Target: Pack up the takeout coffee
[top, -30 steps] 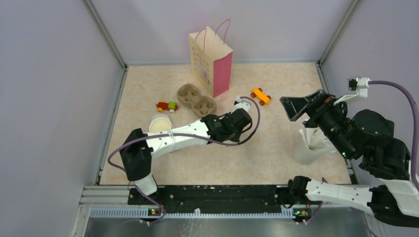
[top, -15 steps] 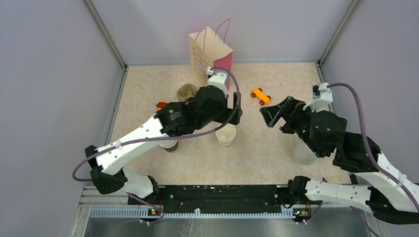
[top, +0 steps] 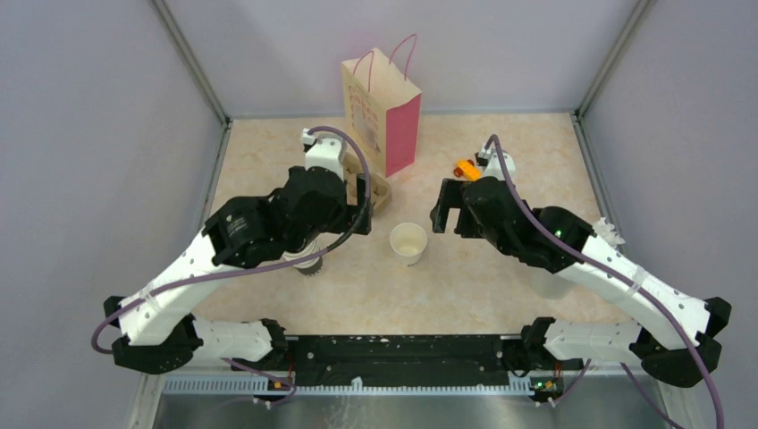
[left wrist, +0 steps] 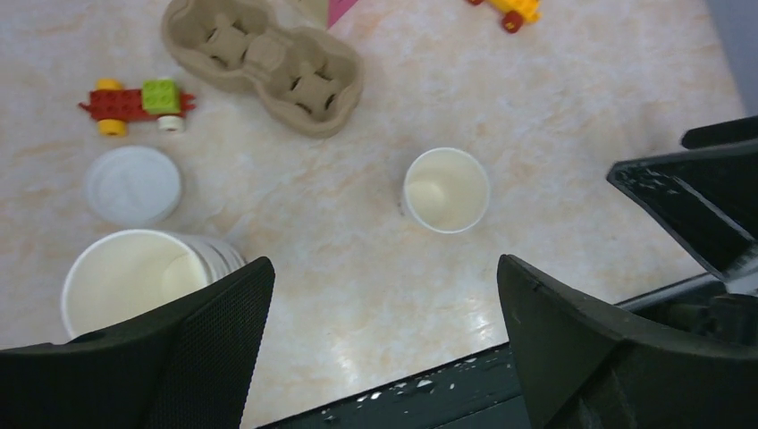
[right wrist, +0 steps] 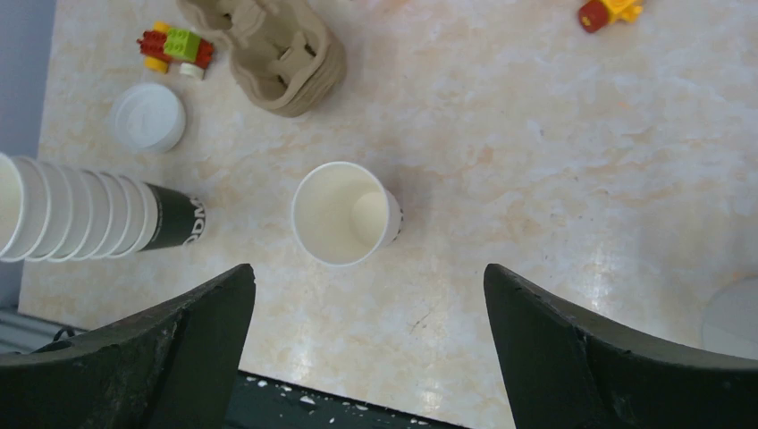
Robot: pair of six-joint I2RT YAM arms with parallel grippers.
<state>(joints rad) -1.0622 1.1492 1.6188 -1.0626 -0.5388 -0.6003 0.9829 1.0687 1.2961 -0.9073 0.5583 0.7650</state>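
**Me:** My left pincer (left wrist: 384,268) hangs with its jaws wide apart and nothing in them. My right pincer (right wrist: 368,273) is the same, spread and empty.

**You:** And the coffee?

**Me:** The cup (left wrist: 445,189) stands upright on the table, below both pincers and roughly midway between them, touching neither. Its top is open. The lid (left wrist: 133,185) lies flat, off to the left of my left pincer and well apart from the cup.

**You:** How far along is that?

**Me:** Early, I judge. One cup stands by itself, apart from the stack of cups (left wrist: 134,268) under my left pincer's left finger. What I reckon is left is lid on, cup into the carrier (left wrist: 264,63), and then the lot into the bag (top: 383,107). The carrier lies beyond the cup, ahead of my left pincer, with both hollows empty. The bag stands upright beyond that, and I cannot see inside it.

**You:** Anything else about?

**Me:** Two toy cars. A red car (left wrist: 138,100) sits just beyond the lid, and an orange car (right wrist: 608,11) lies far ahead, to the right of my right pincer.

**You:** And the surface and the room?

**Me:** The table (top: 527,143) is pale beige, marbled and a little glossy. Plain lilac-grey walls (top: 89,134) close three sides, with metal posts (top: 192,67) in the far corners.
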